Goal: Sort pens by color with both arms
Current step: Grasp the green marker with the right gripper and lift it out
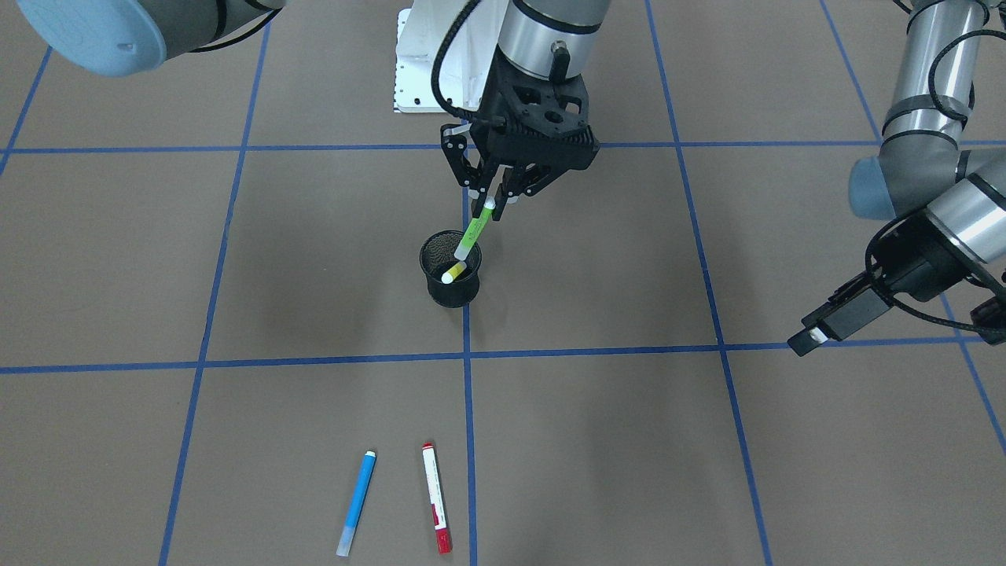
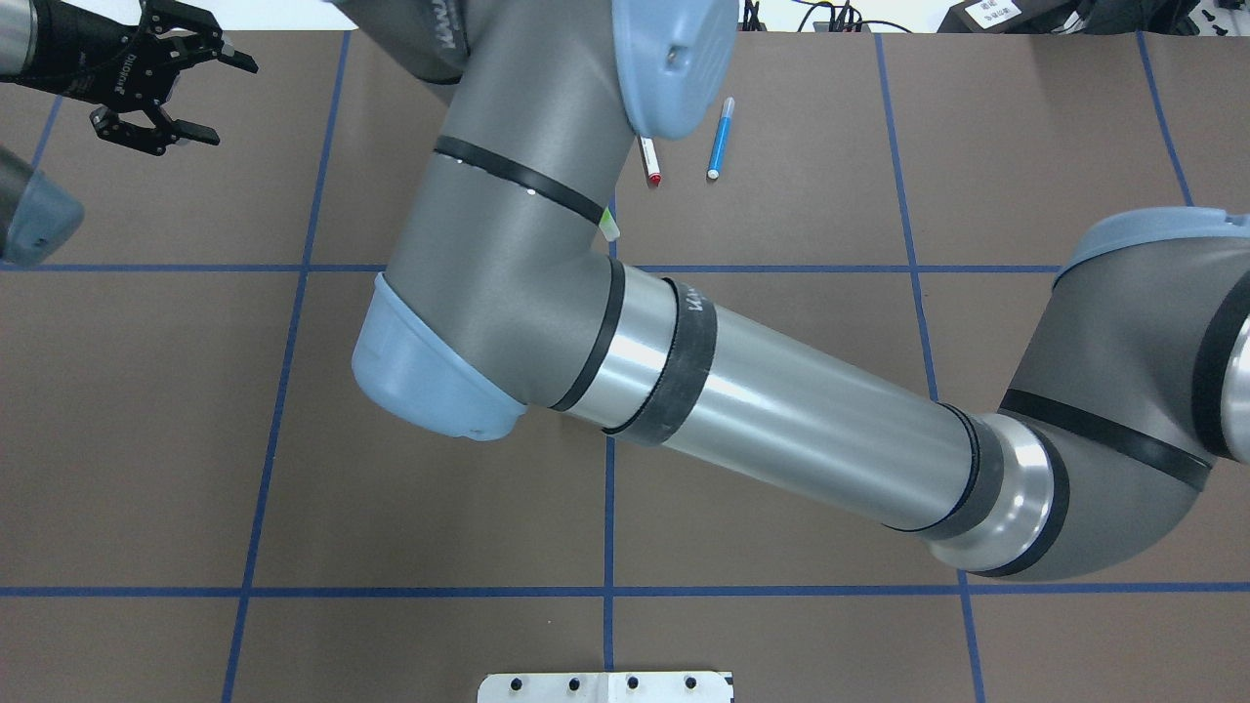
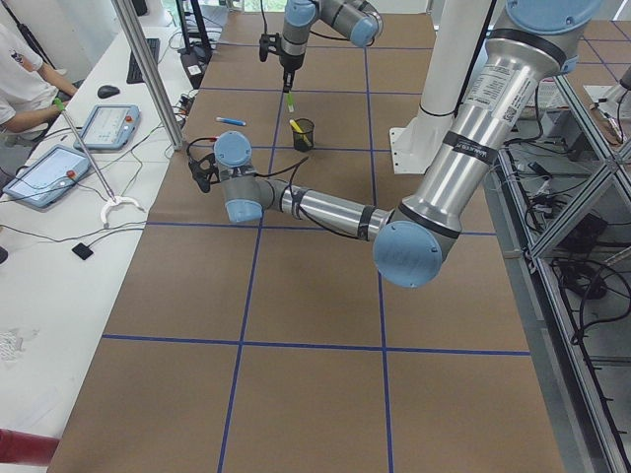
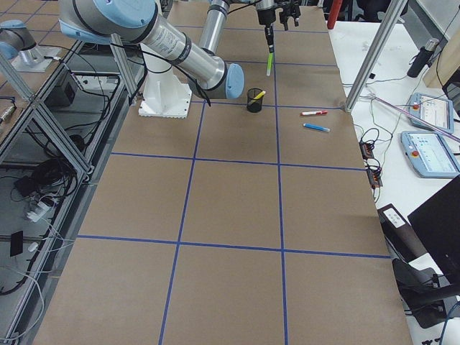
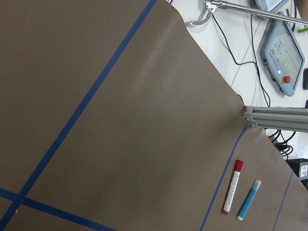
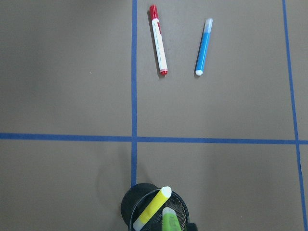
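Brown bench (image 1: 707, 472) with a blue tape grid carries all you need to track. At the middle of the front view, the cup (image 1: 437, 292) still holds the yellow pen (image 1: 456, 271), which leans on its rim. Your right gripper (image 1: 493, 196) pinches the green pen (image 1: 474, 229) by its top end. It is tilted, with its lower end in the air, well above the cup and the yellow pen.

Low in that frame the blue pen (image 1: 357, 501) and red pen (image 1: 435, 497) lie side by side, not touching, well apart from the cup. Your left gripper (image 2: 229, 103), upper left of the overhead view, is spread and holds nothing.

You look about halfway: one pen still in, one just lifted out, two on the table, likely the left gripper's share.
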Tool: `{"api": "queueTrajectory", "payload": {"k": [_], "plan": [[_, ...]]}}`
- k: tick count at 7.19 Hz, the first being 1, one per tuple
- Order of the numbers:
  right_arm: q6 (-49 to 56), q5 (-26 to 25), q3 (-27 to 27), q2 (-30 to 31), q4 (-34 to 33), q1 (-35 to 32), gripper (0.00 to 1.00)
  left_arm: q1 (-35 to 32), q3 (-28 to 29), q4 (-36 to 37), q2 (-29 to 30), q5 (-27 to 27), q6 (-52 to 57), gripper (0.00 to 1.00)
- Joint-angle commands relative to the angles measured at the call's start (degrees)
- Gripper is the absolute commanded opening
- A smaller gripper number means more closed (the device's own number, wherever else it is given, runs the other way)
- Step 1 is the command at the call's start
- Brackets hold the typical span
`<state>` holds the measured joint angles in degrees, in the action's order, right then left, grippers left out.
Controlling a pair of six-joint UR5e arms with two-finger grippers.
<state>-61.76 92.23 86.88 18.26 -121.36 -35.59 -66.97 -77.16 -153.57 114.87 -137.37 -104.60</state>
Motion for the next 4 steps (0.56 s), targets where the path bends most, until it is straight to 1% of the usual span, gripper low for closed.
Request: {"api": "queueTrajectory", "payload": {"k": [1, 2, 3, 4], "plan": [[-1.5, -11.0, 2.6, 9.0, 20.5, -0.9, 0.0, 0.0, -0.4, -2.8, -2.1, 0.0, -0.2, 1.0], [-1.5, -14.1, 1.1, 12.3, 28.5, -0.9, 0.0, 0.0, -0.2, -8.5, -5.4, -0.2, -0.1, 1.0], [-1.7, -18.4, -2.5, 14.5, 38.4, -0.9, 0.0, 0.0, -0.9, -13.3, -7.9, -0.3, -0.3, 1.0], [-5.2, -24.9, -9.9, 14.0, 46.1, -0.8, 0.0, -0.1, -3.1, -14.5, -10.0, -0.4, -0.4, 1.0]]}}
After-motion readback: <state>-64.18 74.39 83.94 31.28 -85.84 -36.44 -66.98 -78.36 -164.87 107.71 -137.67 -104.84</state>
